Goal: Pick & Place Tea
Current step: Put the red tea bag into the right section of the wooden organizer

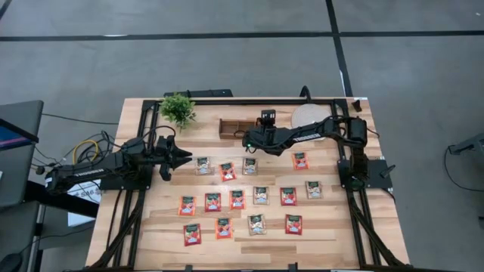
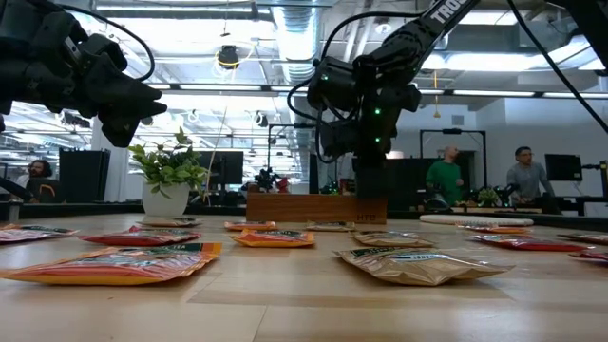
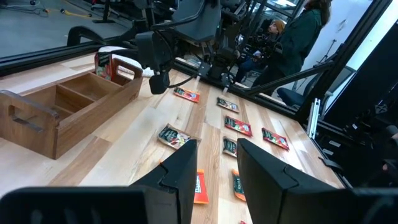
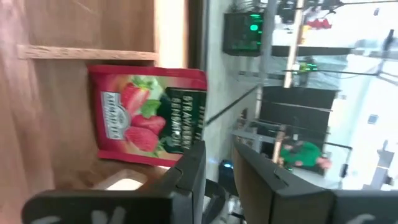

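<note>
Several flat tea sachets (image 1: 237, 199), red-orange and pale, lie in rows on the wooden table. A brown wooden tray (image 1: 234, 127) stands at the far middle. One red sachet (image 4: 146, 115) stands on edge in the tray's right-end compartment (image 3: 104, 64), leaning on the wall. My right gripper (image 4: 217, 165) hangs over that compartment (image 1: 262, 125), slanting down, open, with nothing between its fingers. My left gripper (image 3: 217, 162) waits open and level at the table's left (image 1: 178, 156), touching nothing. My right gripper: in its wrist view one fingertip (image 4: 193, 163) overlaps the red sachet's near corner (image 4: 177, 158). I cannot tell whether it touches. The sachet rests in the tray on its own and is not between the fingers.
A small potted plant (image 1: 178, 109) stands at the far left of the table. A round pale disc (image 1: 308, 115) lies right of the tray. The tray's other two compartments (image 3: 68, 102) show bare wood. People stand in the room beyond the table (image 2: 446, 176).
</note>
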You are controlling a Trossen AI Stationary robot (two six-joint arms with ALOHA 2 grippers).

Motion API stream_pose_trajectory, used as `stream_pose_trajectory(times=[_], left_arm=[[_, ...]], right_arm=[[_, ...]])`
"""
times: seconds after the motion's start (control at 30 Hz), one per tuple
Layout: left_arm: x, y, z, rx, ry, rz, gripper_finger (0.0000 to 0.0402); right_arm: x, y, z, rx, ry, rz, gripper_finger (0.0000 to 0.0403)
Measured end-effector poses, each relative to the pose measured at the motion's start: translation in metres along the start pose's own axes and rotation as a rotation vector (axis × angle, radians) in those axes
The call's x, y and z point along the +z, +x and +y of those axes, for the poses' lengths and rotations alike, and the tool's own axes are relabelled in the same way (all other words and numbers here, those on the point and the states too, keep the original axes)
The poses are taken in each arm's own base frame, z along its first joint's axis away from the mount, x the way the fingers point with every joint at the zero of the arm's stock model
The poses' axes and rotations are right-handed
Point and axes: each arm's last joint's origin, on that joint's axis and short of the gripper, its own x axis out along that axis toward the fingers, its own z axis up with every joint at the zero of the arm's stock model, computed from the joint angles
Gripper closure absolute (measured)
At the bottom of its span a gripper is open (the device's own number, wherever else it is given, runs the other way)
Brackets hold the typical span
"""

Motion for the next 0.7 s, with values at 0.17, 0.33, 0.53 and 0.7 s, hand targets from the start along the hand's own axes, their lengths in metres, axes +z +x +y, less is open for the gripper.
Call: stream_pose_trajectory(times=[0.17, 0.33, 0.53, 0.7], left_arm=[[0.000, 0.000, 0.000, 0.000, 0.000, 0.000, 0.0296], [0.000, 0.000, 0.000, 0.000, 0.000, 0.000, 0.0296], [0.000, 0.000, 0.000, 0.000, 0.000, 0.000, 0.0296], [0.000, 0.000, 0.000, 0.000, -0.002, 0.000, 0.0296]], right_arm=[[0.002, -0.011, 0.003, -0.081, -0.057, 0.015, 0.0330], [0.003, -0.024, 0.009, -0.125, -0.105, 0.014, 0.0330], [0.000, -0.051, 0.012, -0.170, -0.115, -0.007, 0.0330], [-0.021, -0.084, -0.001, -0.100, 0.010, -0.059, 0.0330]])
